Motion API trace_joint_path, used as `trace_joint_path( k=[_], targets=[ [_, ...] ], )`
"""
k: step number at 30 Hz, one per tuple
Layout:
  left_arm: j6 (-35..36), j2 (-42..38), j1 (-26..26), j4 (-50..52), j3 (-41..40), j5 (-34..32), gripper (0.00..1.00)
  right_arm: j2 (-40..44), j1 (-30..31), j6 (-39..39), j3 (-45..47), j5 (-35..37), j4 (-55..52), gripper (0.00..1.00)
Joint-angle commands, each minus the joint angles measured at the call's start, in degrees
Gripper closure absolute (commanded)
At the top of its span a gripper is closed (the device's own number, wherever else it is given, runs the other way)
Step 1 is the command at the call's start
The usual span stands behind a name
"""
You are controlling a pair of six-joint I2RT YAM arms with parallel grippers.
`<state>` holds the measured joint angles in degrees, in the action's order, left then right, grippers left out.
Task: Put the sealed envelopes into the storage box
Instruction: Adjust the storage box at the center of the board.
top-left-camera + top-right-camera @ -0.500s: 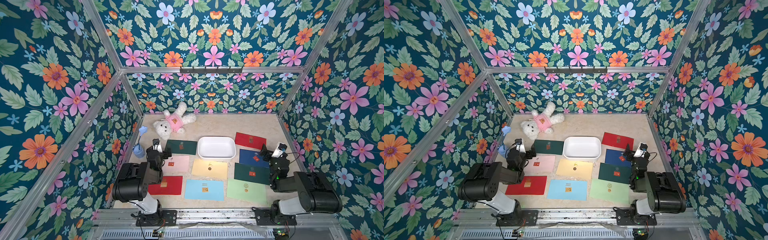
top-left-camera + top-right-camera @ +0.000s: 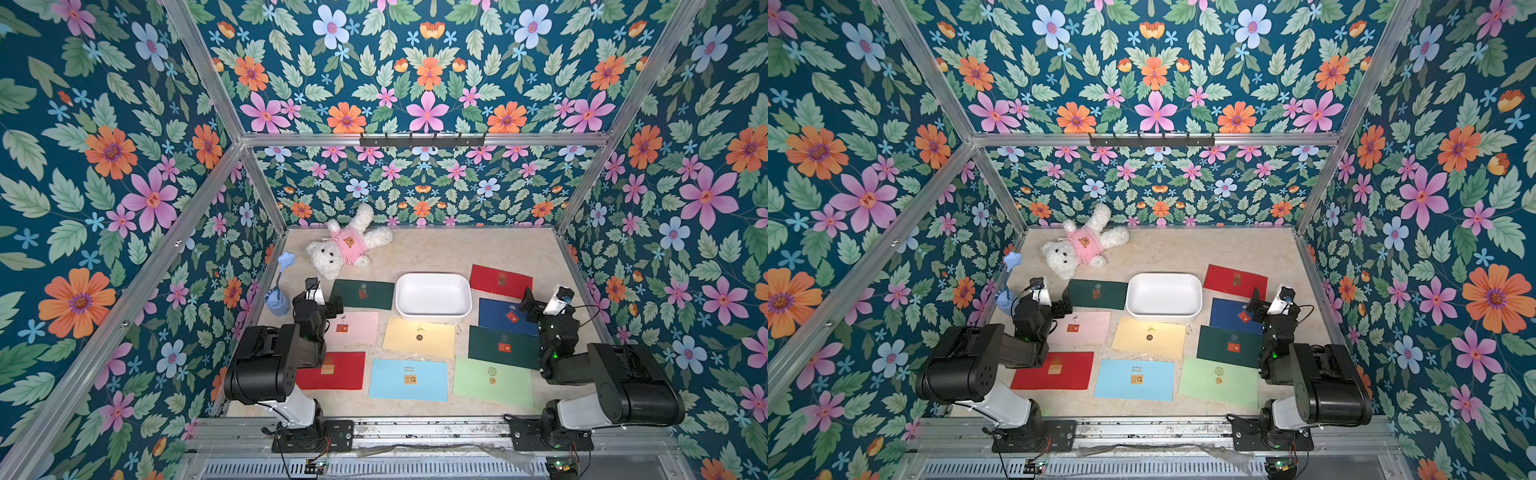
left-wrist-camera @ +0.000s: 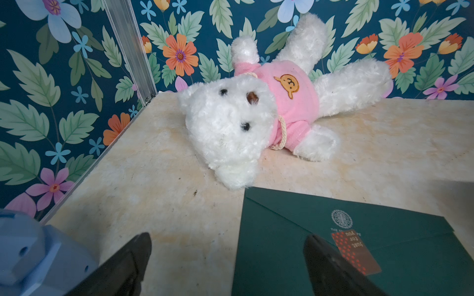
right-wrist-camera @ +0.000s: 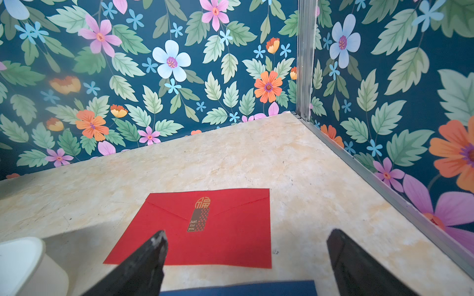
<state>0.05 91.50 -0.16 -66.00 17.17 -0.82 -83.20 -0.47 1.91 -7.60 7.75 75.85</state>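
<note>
My left jaws stand wide and empty, straddling the end of the dark green envelope (image 3: pixel 277 230) lying flat on the counter (image 2: pixel 457 249) just beside the storage box (image 2: pixel 432 295). My right jaws gape equally wide on the box's opposite side, over the navy envelope (image 2: pixel 494 318). All nine sealed envelopes (image 2: pixel 419 337) lie flat outside the box, beside and before it.

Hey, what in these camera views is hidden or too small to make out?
Both top views: near red envelope, one corner behind the left arm.
Right wrist view: navy envelope cut off by the frame edge.
Right wrist view: storage box, only a corner shows.
Both top views: yellow envelope, sticker too small to read.
</note>
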Motion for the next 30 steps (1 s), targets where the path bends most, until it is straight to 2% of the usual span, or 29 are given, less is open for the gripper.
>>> trace_joint_path(
  k=[1, 14, 16, 19, 24, 28, 30],
  targets=[
    [-0.14, -0.03, 0.08, -1.68, 0.06, -0.1, 0.01, 0.15, 0.03, 0.2, -0.2, -0.1, 0.79, 0.01],
    [-0.41, -0.1, 0.16, -1.53, 0.1, 0.16, 0.0, 0.23, -0.23, 0.38, -0.35, -0.83, 0.27, 0.01],
    [-0.62, -0.65, 0.1, -2.27, -0.04, -2.25, 0.01, 0.23, -0.23, 0.27, -0.4, -0.31, 0.62, 0.01],
    [-3.09, -5.67, -0.99, 8.83, 3.15, -11.4, 0.01, 4.63, -0.23, 1.61, -2.09, 3.44, -5.85, 0.01],
    [-6.53, -12.74, -4.44, 29.5, 10.58, -20.37, 0.01, 14.5, -0.23, 5.12, -9.57, 7.1, -28.24, 0.01],
    [-11.02, -15.69, -6.65, 45.06, 14.94, -24.25, 0.0, 17.61, -0.23, 10.01, -17.08, 3.53, -45.8, 0.01],
    [-11.0, -15.62, -9.06, 52.81, 18.35, -24.74, 0.0, 17.58, -0.23, 12.79, -21.11, 1.17, -53.78, 0.01]
  ],
)
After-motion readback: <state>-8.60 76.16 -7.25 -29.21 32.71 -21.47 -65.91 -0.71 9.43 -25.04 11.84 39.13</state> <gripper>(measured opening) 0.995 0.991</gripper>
